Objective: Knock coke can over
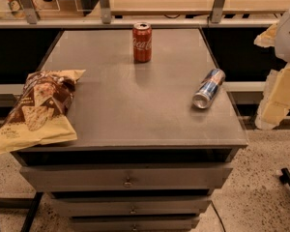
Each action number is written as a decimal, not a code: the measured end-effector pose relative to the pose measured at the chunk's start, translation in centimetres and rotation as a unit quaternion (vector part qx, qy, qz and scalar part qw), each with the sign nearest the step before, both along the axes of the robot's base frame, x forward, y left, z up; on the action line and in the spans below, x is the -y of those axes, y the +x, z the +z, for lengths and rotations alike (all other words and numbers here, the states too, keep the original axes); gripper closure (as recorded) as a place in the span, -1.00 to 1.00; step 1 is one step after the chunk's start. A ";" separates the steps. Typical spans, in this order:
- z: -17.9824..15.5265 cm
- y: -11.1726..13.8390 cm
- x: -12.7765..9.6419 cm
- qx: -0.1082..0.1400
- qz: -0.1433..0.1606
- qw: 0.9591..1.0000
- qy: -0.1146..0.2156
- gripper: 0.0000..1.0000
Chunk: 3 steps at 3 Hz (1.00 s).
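End effector [276,94] far right, apart from coke can [142,42]

Warm, dim light from above leaves a pale sheen on the bench [135,110] top, soft shadows by the coke can [142,42] and chip bag [38,108], black drawer gaps [125,156], and the gripper [275,98] at the right edge glowing yellowish.

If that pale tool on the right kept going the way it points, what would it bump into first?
Hard to be sure: the tool, off the right side, seems angled down-left, so probably the cabinet at its right edge, perhaps the lying blue-and-silver can; not the coke can.
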State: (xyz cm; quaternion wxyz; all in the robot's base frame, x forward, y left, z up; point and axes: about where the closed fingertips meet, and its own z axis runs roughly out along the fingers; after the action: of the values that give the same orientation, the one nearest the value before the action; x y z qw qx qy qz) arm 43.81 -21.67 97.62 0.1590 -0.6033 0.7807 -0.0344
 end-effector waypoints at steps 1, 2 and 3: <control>0.0 0.0 0.0 0.000 0.000 1.000 0.000 -1.00; 0.0 3.9 -1.1 0.019 0.006 1.000 0.013 -1.00; 0.2 10.1 -2.9 0.046 0.017 0.997 0.051 -1.00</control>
State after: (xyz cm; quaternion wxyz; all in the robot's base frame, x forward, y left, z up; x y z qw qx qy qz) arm 53.87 -18.73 97.82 0.2261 -0.6055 0.7628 -0.0192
